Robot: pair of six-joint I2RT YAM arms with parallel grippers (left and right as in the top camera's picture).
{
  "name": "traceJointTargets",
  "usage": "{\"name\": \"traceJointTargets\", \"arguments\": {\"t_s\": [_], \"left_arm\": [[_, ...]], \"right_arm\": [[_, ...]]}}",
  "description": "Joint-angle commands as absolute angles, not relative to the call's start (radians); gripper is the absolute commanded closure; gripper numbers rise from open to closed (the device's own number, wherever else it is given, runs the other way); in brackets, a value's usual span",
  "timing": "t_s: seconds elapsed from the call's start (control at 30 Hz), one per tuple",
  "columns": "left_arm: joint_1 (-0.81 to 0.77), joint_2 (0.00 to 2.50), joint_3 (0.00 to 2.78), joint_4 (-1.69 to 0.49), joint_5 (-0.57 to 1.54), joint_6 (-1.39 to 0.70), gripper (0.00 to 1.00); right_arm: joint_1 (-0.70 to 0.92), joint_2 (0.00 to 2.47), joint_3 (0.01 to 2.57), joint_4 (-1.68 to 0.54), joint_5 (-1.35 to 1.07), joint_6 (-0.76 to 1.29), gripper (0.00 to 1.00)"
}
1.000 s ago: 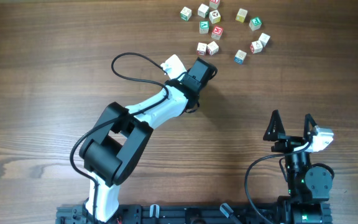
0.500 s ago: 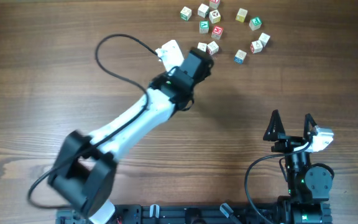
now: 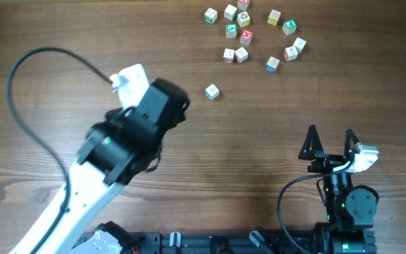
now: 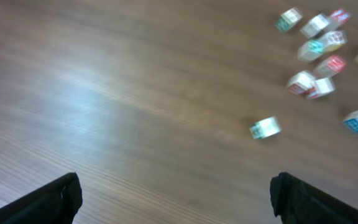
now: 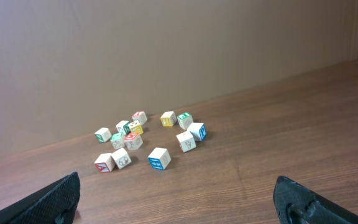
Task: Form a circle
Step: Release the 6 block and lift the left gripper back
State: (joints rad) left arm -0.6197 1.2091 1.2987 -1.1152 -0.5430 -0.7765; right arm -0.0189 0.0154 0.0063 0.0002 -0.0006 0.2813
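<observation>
Several small letter cubes (image 3: 246,37) lie in a loose scatter at the far middle of the table, and no circle shows among them. One white and green cube (image 3: 211,91) sits alone in front of the scatter, blurred in the left wrist view (image 4: 265,127). My left gripper (image 3: 177,104) hangs to the left of that cube, apart from it. In its own view the left gripper (image 4: 176,198) is open and empty. My right gripper (image 3: 330,141) stands open near the front right, and its own view (image 5: 179,199) looks at the cubes (image 5: 159,158) from afar.
The brown wooden table (image 3: 62,42) carries nothing else. A black cable (image 3: 20,70) loops from the left arm over the left side. The right arm's base (image 3: 347,204) stands at the front edge.
My left gripper has opened and drawn back to the lower left, away from the scatter. A single cube now lies alone where it was. The right arm has not moved.
</observation>
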Motion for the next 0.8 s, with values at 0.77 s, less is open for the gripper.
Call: {"name": "traceJointTargets", "arguments": {"t_s": [0.77], "left_arm": [[-0.527,1.165,1.29,-1.426,-0.451,-0.766,0.0]], "right_arm": [[-0.02,0.016,0.006,0.047,-0.462,1.194,0.0]]}}
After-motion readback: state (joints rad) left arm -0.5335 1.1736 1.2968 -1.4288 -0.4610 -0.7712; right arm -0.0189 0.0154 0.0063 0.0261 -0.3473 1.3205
